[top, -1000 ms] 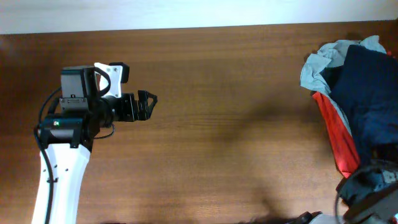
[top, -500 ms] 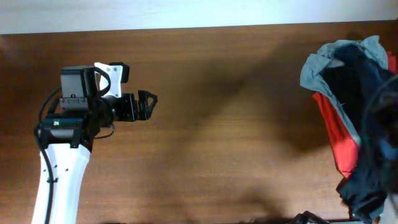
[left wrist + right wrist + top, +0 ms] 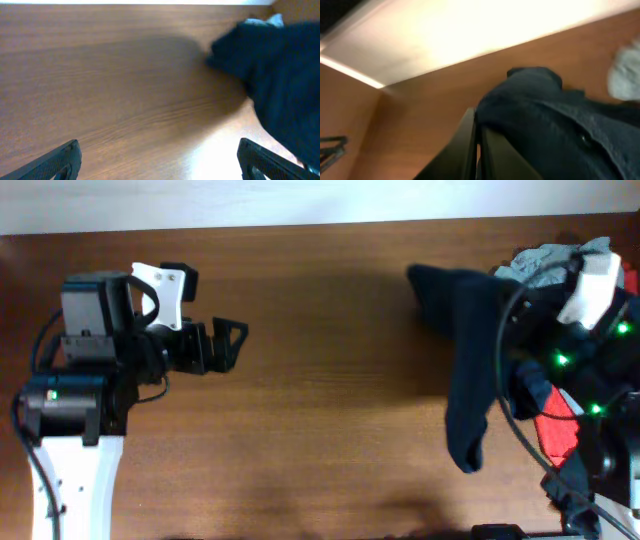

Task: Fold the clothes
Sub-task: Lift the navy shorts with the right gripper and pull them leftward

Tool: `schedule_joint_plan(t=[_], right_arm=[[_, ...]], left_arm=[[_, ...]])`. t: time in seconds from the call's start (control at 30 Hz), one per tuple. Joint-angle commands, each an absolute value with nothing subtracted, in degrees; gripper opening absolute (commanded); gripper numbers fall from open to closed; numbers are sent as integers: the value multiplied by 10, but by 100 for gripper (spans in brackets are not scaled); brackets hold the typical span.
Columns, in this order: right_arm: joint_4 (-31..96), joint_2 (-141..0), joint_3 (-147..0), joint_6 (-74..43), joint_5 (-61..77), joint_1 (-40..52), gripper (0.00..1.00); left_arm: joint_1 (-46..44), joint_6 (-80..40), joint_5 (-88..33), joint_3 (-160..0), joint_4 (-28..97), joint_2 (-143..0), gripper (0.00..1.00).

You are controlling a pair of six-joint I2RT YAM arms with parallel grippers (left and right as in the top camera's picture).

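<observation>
The dark navy shorts (image 3: pixel 465 350) hang stretched out over the right half of the table, one end reaching toward the centre back and a leg drooping toward the front. My right gripper (image 3: pixel 518 298) is shut on them, with its fingertips mostly buried in the cloth. In the right wrist view the closed fingers (image 3: pixel 479 131) pinch a fold of the shorts (image 3: pixel 545 115). My left gripper (image 3: pixel 232 346) is open and empty at the left, well clear of them. In the left wrist view its fingers (image 3: pixel 159 160) frame bare wood, with the shorts (image 3: pixel 280 65) at the far right.
A pile of other clothes lies at the table's right edge under my right arm, with a light grey shirt (image 3: pixel 548 258) at the back and a red shirt (image 3: pixel 556 436) toward the front. The wooden table (image 3: pixel 330 420) lies between the arms.
My right arm has swung in from the lower right, lifted the navy shorts off the pile and drawn them left over the table. My left arm has shifted slightly, and its jaws are still open.
</observation>
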State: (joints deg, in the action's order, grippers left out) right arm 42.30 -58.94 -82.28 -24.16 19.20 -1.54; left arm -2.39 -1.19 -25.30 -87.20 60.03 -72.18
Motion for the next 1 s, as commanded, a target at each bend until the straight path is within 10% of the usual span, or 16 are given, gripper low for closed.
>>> schedule_joint_plan(t=[0.0,0.57,0.97], right_arm=[[374,-589,-832,-286,189,22,4],[283,-663,-832,-426,175,51,4],[459,-650,-974,-254,-121,56,4]], left_arm=[[-58,18,-260,-884,615,-704,99],[-168,87,-212,-884,637,-704,100],[-167,85,-135,-884,636,-704,99]])
